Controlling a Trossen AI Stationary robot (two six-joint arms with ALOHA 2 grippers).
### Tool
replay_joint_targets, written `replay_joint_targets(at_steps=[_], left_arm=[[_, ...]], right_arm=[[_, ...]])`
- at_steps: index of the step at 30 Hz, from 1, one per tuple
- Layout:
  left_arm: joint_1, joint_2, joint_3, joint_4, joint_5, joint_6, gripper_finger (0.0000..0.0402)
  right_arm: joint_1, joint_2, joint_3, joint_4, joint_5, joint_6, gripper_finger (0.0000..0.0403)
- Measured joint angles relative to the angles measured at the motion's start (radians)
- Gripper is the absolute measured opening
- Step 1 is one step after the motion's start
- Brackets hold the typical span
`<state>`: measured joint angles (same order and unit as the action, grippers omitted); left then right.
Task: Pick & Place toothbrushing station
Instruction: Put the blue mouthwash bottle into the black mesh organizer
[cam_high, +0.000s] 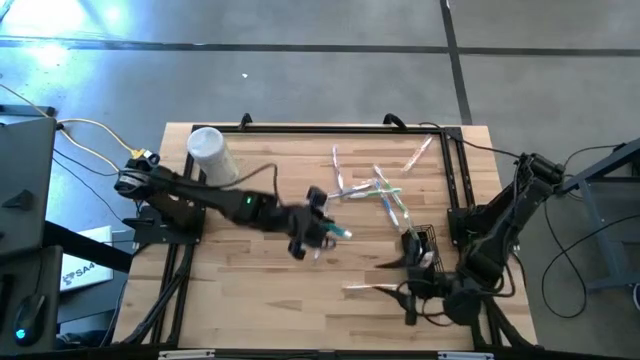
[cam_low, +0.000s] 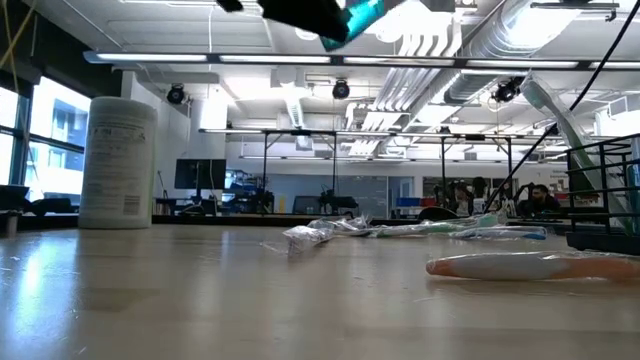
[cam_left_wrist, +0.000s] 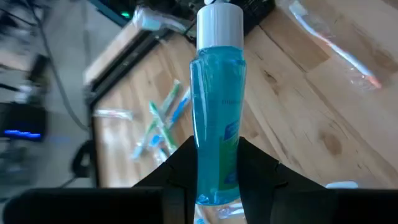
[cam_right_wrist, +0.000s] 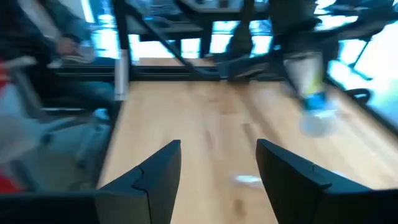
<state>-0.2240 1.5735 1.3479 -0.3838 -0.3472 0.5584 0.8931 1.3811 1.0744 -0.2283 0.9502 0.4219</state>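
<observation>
My left gripper hangs over the middle of the table, shut on a teal toothpaste tube with a white cap; the tube also shows high up in the low view. Several wrapped toothbrushes lie flat on the far right of the table, and one more lies nearer the front. The black wire-mesh holder stands near the right edge. Beside it, my right gripper is open with nothing between its fingers. My left gripper pinches the tube's lower body, at the end away from the cap, between its two fingers. The fingers come from the table's left, slanting down, and lie along the tube. The tube sticks out ahead of them, cap first, lifted clear of the table.
A white cylindrical canister stands at the table's far left. A black frame rail runs along the right edge. Bare wood lies at the front left of the table. People sit in the room beyond it.
</observation>
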Motion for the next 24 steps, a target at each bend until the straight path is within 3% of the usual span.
replay_joint_targets(at_steps=[3, 6, 15, 18, 20, 24], left_arm=[[-0.075, 0.012, 0.001, 0.042, -0.123, 0.014, 0.0079], [-0.123, 0.015, -0.001, 0.050, -0.173, 0.014, 0.0080], [-0.151, 0.014, 0.000, 0.033, -0.183, -0.048, 0.0080], [-0.149, 0.014, 0.000, -0.024, -0.215, -0.103, 0.0080], [-0.150, 0.014, 0.000, -0.054, -0.244, -0.141, 0.0080], [-0.150, 0.014, 0.000, -0.063, -0.258, -0.196, 0.0080]], right_arm=[[-0.040, 0.003, 0.000, -0.005, -0.026, -0.032, 0.0201], [-0.085, 0.026, 0.000, -0.004, -0.118, -0.086, 0.0201], [-0.229, 0.082, 0.000, 0.094, -0.585, -0.127, 0.0201], [-0.251, 0.083, 0.000, 0.136, -0.712, -0.068, 0.0201], [-0.255, 0.083, 0.001, 0.117, -0.685, 0.012, 0.0201], [-0.245, 0.083, 0.000, -0.001, -0.493, 0.079, 0.0201]])
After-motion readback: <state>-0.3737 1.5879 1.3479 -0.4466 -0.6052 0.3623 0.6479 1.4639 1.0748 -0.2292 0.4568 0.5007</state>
